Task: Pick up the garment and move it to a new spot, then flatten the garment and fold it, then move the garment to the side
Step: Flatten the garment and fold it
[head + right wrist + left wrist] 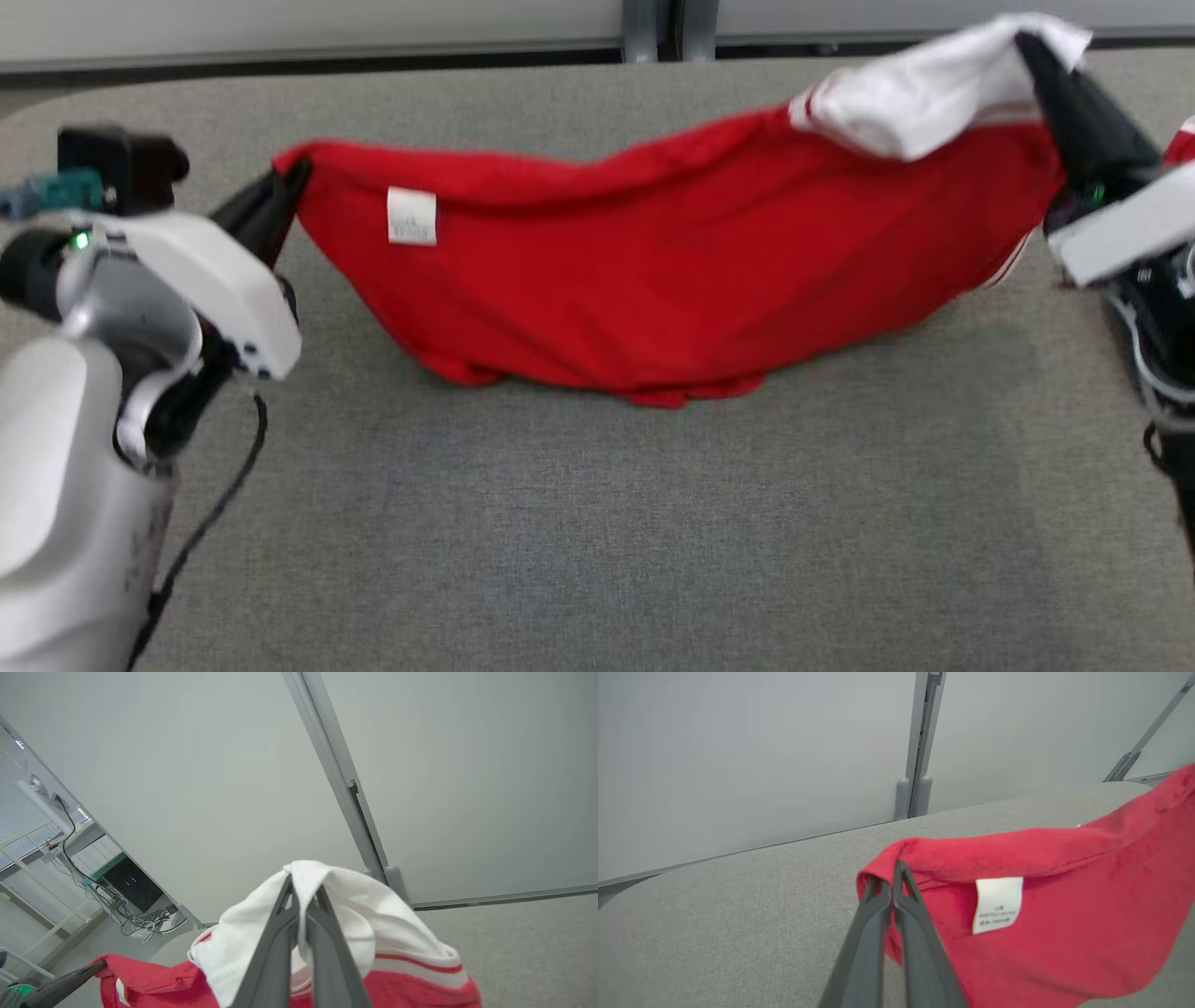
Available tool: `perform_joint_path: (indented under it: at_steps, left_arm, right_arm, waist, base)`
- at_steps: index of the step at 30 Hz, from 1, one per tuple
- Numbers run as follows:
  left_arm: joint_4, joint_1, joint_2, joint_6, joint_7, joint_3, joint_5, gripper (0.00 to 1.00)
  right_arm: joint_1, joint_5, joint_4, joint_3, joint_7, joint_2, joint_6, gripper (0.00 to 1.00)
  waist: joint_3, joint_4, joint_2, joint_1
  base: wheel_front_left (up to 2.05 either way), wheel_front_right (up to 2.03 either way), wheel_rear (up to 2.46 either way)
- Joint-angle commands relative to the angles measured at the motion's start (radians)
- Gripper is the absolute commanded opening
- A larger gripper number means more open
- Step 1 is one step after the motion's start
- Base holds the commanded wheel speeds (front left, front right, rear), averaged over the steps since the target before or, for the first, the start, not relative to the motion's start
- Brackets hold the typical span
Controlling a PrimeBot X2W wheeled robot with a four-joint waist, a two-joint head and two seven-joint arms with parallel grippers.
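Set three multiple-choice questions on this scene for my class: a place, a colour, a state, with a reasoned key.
1. The white label on the garment sits nearest:
A the left gripper
B the right gripper
C the table's near edge

2. The cloth that the right gripper pinches is:
A red
B white
C grey

3. The garment is:
A folded flat
B crumpled in a heap
C hung between both grippers, sagging

Key:
1 A, the label lies by the left end.
2 B, the fingers close on white cloth.
3 C, each gripper holds one end.
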Motion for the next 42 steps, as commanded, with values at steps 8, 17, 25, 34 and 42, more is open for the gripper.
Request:
perform_joint_path:
  at_steps: [8,17,25,34,42]
  left_arm:
    - [0.230,-0.454,0.042,-0.002,-0.074,-0.120,-0.035,0.00]
    - [0.468,-0.853,0.053,-0.002,-0.192,-0.177,-0.071,0.00]
    - [0.638,-1.093,0.071,-0.002,-0.271,-0.237,-0.092,0.00]
    - [0.729,-1.133,0.073,-0.002,-0.306,-0.327,-0.166,0.00]
    - [0.692,-0.930,0.122,-0.002,-0.283,-0.475,-0.348,0.00]
  right_arm:
    - [-0.441,0.033,0.179,0.152,-0.106,-0.039,0.002,0.00]
    - [-0.829,0.088,0.330,0.304,-0.215,-0.098,0.002,0.00]
    - [-1.107,0.106,0.441,0.398,-0.323,-0.120,0.002,0.00]
    - [-1.189,0.157,0.485,0.532,-0.358,-0.139,0.002,0.00]
    - [-0.976,0.265,0.467,0.717,-0.329,-0.212,0.002,0.00]
  waist:
    - [0.217,0.031,0.0000,0.0000]
    - [0.318,0.036,0.0000,0.0000]
    - [0.345,0.035,0.0000,0.0000]
    - [0.322,0.027,0.0000,0.0000]
    - [0.225,0.002,0.0000,0.0000]
  base:
    - [0.00,0.00,0.00]
    - [0.00,0.00,0.00]
    - [0.00,0.00,0.00]
    - [0.00,0.00,0.00]
    - [0.00,0.00,0.00]
